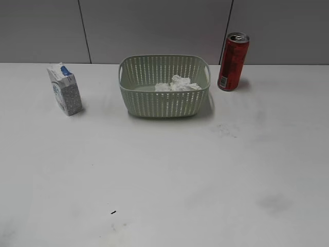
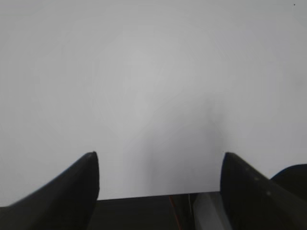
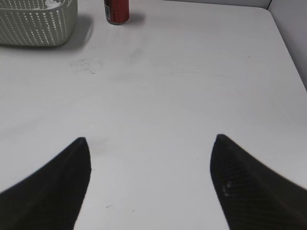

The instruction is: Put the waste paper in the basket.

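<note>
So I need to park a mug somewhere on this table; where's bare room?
The broad table front below the basket is bare. Smaller gaps lie between the tissue pack and basket, and between basket and red can. The back row is crowded.

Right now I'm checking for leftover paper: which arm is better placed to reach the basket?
Right. Its wrist view shows the basket and red can ahead of open jaws; the left wrist view shows only bare table. The waste paper already lies inside.

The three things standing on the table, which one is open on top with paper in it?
The sage-green basket in the middle; white wads lie inside. The tissue pack and red can flank it.
</note>
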`<control>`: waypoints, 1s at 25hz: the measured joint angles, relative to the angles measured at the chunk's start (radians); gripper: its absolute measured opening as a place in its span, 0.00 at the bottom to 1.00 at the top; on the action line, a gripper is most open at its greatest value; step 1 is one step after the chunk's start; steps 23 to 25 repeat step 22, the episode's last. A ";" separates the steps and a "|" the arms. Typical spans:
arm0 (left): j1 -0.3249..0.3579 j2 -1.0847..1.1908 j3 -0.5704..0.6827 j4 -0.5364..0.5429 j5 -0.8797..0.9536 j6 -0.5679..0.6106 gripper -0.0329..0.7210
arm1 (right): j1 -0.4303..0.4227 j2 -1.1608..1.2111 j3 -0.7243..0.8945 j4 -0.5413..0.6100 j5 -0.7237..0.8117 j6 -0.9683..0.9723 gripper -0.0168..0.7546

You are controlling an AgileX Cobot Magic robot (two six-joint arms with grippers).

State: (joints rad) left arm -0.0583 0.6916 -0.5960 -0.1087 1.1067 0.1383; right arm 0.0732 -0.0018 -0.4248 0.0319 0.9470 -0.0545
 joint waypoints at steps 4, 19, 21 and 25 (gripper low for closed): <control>0.000 -0.160 0.073 0.000 -0.038 0.000 0.81 | 0.000 0.000 0.000 0.001 0.000 0.001 0.78; 0.000 -0.577 0.079 0.007 -0.067 0.000 0.81 | 0.000 0.000 0.000 0.001 0.000 0.001 0.78; 0.000 -0.616 0.081 0.007 -0.067 0.000 0.81 | 0.000 0.000 0.000 0.001 0.000 0.001 0.78; 0.000 -0.631 0.081 0.007 -0.066 0.000 0.81 | 0.000 0.000 0.000 0.001 0.000 0.001 0.78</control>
